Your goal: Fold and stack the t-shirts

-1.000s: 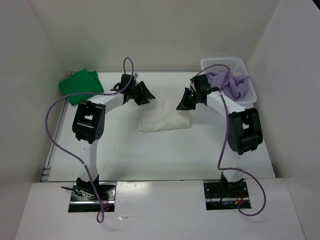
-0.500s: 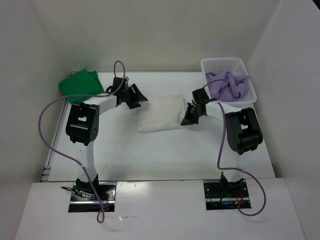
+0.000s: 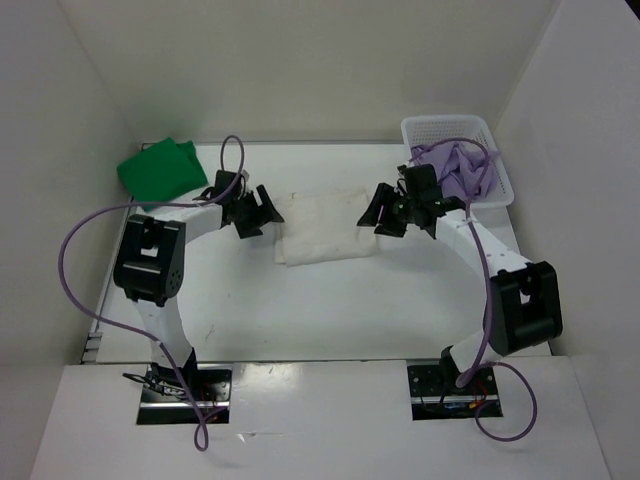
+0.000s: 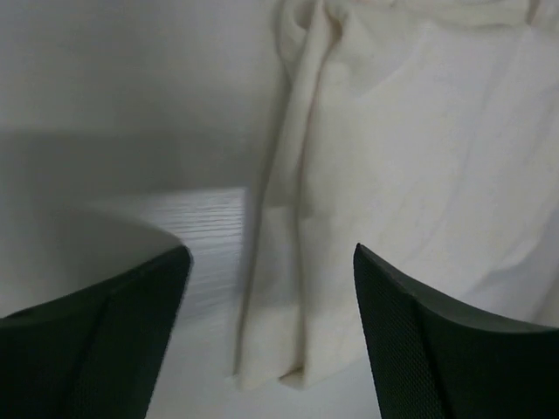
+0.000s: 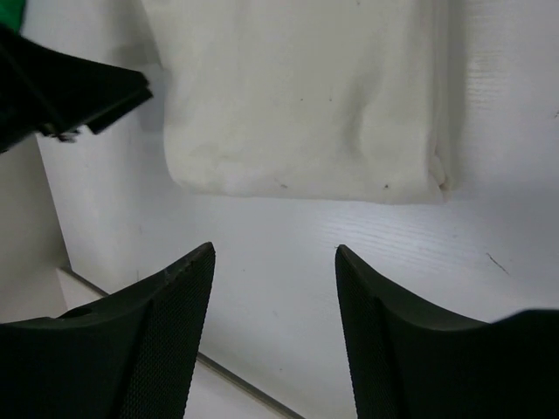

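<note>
A cream-white t-shirt (image 3: 325, 227) lies folded flat at the table's middle; its folded edge fills the left wrist view (image 4: 384, 175) and its short end the right wrist view (image 5: 306, 96). A green t-shirt (image 3: 158, 171) sits folded at the back left. Crumpled in the basket is a lavender t-shirt (image 3: 462, 169). My left gripper (image 3: 262, 212) hovers open just left of the cream shirt, nothing between its fingers (image 4: 437, 340). At that shirt's right end my right gripper (image 3: 378, 216) is open and empty, fingers (image 5: 402, 323) over bare table.
The white mesh basket (image 3: 440, 128) stands at the back right corner. White walls enclose the table on the left, back and right. A purple cable (image 3: 100, 215) loops off the left arm, and another runs along the right arm.
Both grippers have let go of the cream shirt and opened wide. The left one drew back to the left, the right one rose and moved back to the right.
</note>
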`<state>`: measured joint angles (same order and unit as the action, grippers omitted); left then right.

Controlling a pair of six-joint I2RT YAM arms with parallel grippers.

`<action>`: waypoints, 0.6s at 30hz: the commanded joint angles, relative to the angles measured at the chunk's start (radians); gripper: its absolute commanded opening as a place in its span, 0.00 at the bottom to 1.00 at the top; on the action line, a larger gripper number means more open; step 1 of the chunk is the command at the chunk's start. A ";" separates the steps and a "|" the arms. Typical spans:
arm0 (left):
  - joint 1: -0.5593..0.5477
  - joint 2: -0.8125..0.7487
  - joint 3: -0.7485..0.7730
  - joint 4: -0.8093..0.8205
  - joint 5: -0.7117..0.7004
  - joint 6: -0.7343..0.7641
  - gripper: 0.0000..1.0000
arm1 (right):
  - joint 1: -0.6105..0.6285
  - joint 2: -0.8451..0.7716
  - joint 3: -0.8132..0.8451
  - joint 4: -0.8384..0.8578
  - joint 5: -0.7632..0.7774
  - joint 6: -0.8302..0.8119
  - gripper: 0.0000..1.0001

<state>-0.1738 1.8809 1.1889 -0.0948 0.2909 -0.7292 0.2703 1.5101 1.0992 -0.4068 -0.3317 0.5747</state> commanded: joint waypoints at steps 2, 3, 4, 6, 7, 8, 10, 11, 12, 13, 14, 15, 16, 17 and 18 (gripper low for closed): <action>-0.001 0.104 0.021 -0.016 0.109 0.068 0.87 | -0.012 -0.067 -0.044 0.019 -0.029 -0.006 0.64; -0.001 0.128 0.021 -0.004 0.109 0.068 0.87 | -0.013 -0.077 -0.044 0.019 -0.041 -0.006 0.64; -0.012 0.141 0.046 0.012 0.137 0.079 0.87 | -0.013 -0.077 -0.053 0.019 -0.050 -0.006 0.64; -0.038 0.185 0.075 0.012 0.146 0.088 0.86 | -0.013 -0.086 -0.062 0.028 -0.050 -0.006 0.64; -0.050 0.201 0.092 0.012 0.146 0.088 0.86 | -0.013 -0.087 -0.062 0.028 -0.050 -0.006 0.64; -0.062 0.228 0.113 0.027 0.158 0.088 0.84 | -0.013 -0.087 -0.062 0.028 -0.050 0.004 0.64; -0.095 0.259 0.135 0.055 0.194 0.079 0.81 | -0.013 -0.096 -0.071 0.037 -0.050 0.004 0.64; -0.104 0.295 0.150 0.069 0.209 0.061 0.78 | -0.013 -0.096 -0.071 0.037 -0.050 0.004 0.64; -0.118 0.311 0.181 0.078 0.227 0.035 0.75 | -0.013 -0.096 -0.071 0.037 -0.050 0.004 0.64; -0.118 0.323 0.198 0.089 0.244 0.025 0.70 | -0.013 -0.096 -0.071 0.037 -0.050 0.004 0.64; -0.130 0.334 0.215 0.089 0.254 0.025 0.66 | -0.013 -0.096 -0.071 0.037 -0.050 0.004 0.64; -0.148 0.334 0.231 0.089 0.254 0.025 0.61 | -0.013 -0.096 -0.071 0.028 -0.037 0.004 0.64; -0.148 0.334 0.268 0.089 0.240 0.025 0.49 | -0.013 -0.096 -0.071 0.028 -0.036 0.004 0.64; -0.162 0.334 0.287 0.089 0.229 0.025 0.43 | -0.013 -0.096 -0.071 0.028 -0.036 0.004 0.64; -0.162 0.334 0.305 0.080 0.211 0.034 0.36 | -0.013 -0.096 -0.071 0.028 -0.036 0.004 0.64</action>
<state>-0.3149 2.1883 1.4437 0.0139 0.5133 -0.7136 0.2638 1.4601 1.0332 -0.4042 -0.3740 0.5789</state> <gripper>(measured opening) 0.396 0.641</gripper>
